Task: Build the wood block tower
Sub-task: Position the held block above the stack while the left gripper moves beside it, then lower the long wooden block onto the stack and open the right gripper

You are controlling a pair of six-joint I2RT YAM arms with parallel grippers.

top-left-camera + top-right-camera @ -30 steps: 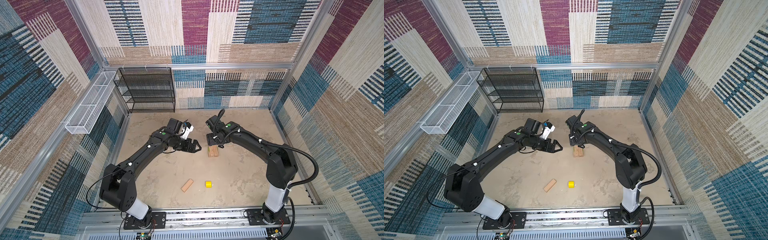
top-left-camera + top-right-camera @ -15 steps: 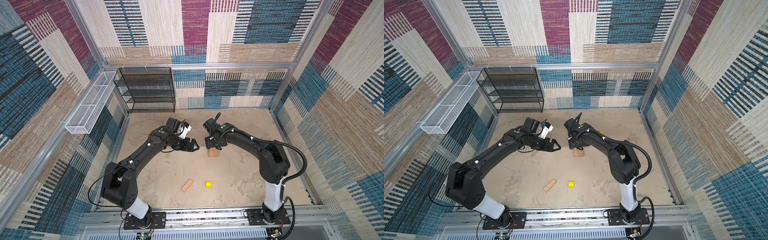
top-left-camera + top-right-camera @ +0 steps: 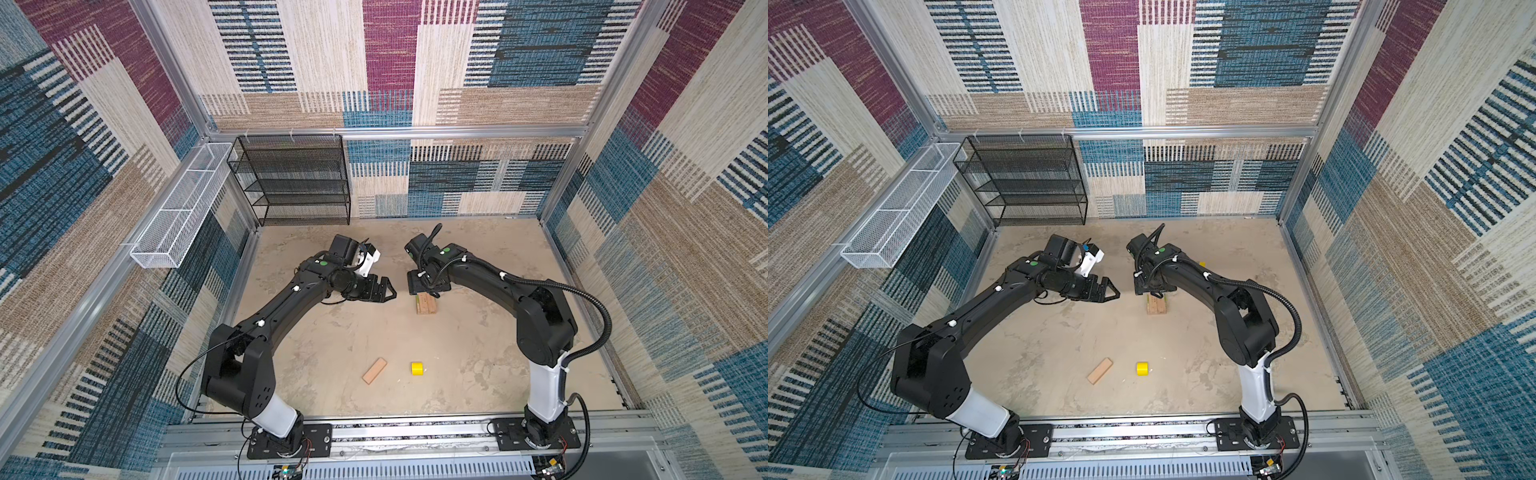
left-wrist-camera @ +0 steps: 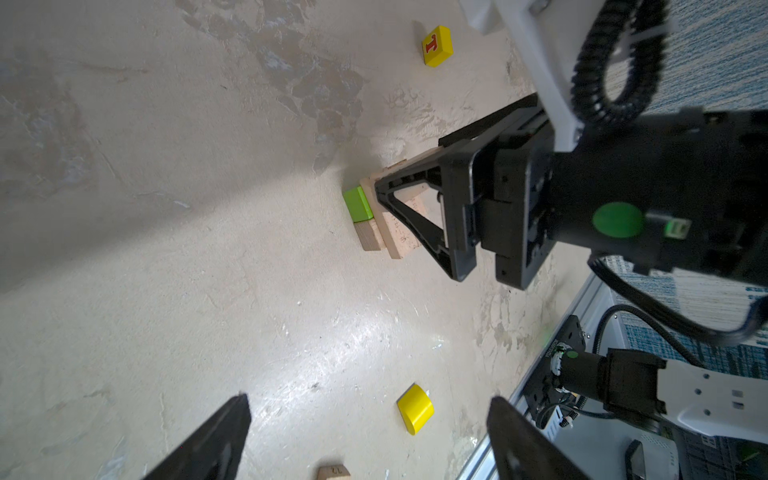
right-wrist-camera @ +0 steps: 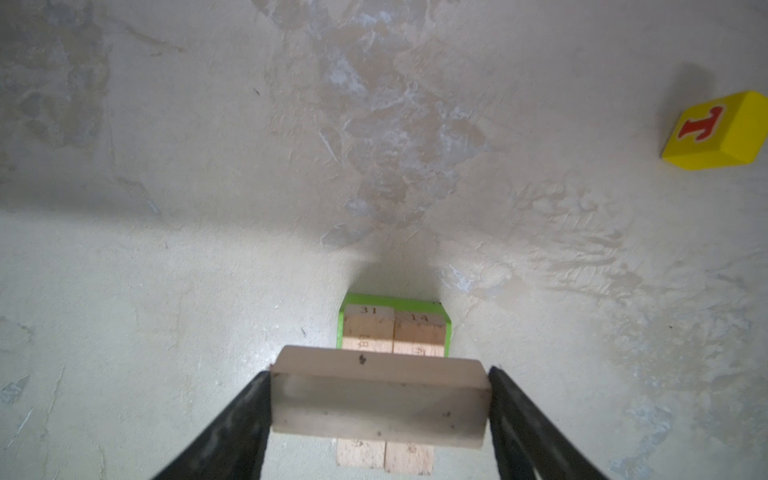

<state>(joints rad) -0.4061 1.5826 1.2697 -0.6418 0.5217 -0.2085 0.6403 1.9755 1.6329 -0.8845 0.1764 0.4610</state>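
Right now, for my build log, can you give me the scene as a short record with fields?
tower: two tan planks side by side on a green brick and a tan block
right gripper: shut on a third plank, crosswise over the tower
left gripper: open, empty
loose on floor: spare plank, yellow cylinder, yellow T cube

Tower (image 3: 426,304) sits mid-floor, right of centre, under the right gripper (image 5: 379,374). Base: brick (image 4: 356,203) and block (image 4: 368,235) side by side, two top planks (image 5: 392,332) side by side on them. Held plank (image 5: 378,407) sits between the right jaws, crosswise over the top planks; contact unclear. Left gripper (image 3: 386,289) is left of the tower, apart, with nothing in it. Loose plank (image 3: 374,370) lies near the front, round piece (image 3: 417,368) just right of it. T block (image 4: 437,45) is behind and right of the tower. Rack (image 3: 291,178) is back-left, basket (image 3: 178,208) on the left wall.
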